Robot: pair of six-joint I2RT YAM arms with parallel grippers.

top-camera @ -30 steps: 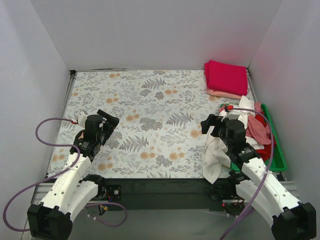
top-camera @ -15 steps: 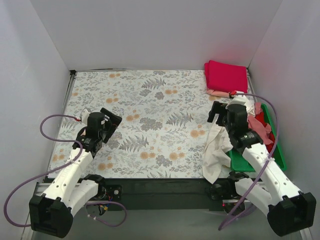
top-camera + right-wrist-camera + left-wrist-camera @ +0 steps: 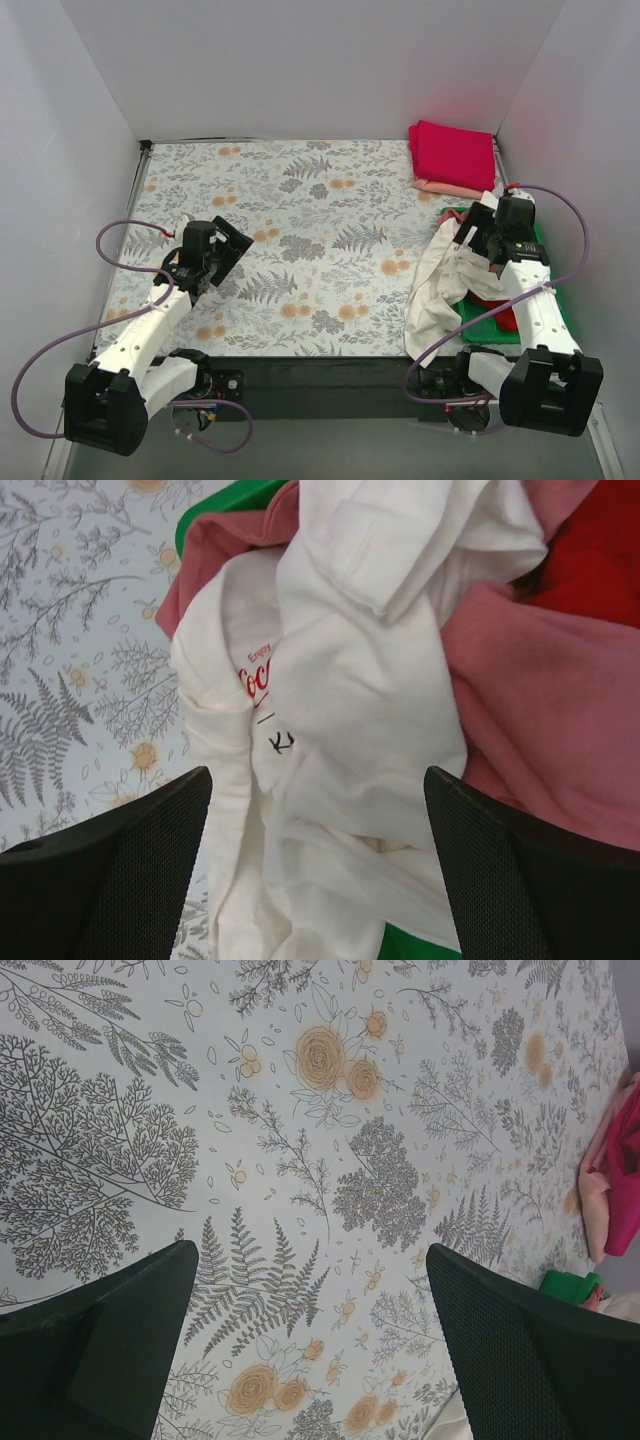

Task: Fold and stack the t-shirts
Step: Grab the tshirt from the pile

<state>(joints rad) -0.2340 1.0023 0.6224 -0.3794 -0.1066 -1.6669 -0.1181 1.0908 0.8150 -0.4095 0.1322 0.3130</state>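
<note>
A cream-white t-shirt (image 3: pixel 432 300) with a red logo (image 3: pixel 255 675) lies crumpled over the left rim of the green tray (image 3: pixel 487 316), onto the tablecloth and over the near edge. My right gripper (image 3: pixel 472 225) hovers open and empty just above it (image 3: pixel 318 780). A dusty-pink shirt (image 3: pixel 560 710) and a red one (image 3: pixel 590 560) lie bunched in the tray beside it. A folded magenta shirt (image 3: pixel 452 152) rests on a pale pink one (image 3: pixel 445 187) at the far right corner. My left gripper (image 3: pixel 232 252) is open and empty above the bare tablecloth (image 3: pixel 310 1250).
The floral tablecloth (image 3: pixel 300 220) covers the table between white walls. The green tray's rim shows at the top of the right wrist view (image 3: pixel 230 500). The left wrist view catches the magenta stack (image 3: pixel 625 1160) and a tray corner (image 3: pixel 565 1282) at its right edge.
My right gripper has swung right and back, from beside the hanging cream shirt to over the tray. My left gripper has edged a little to the right.
</note>
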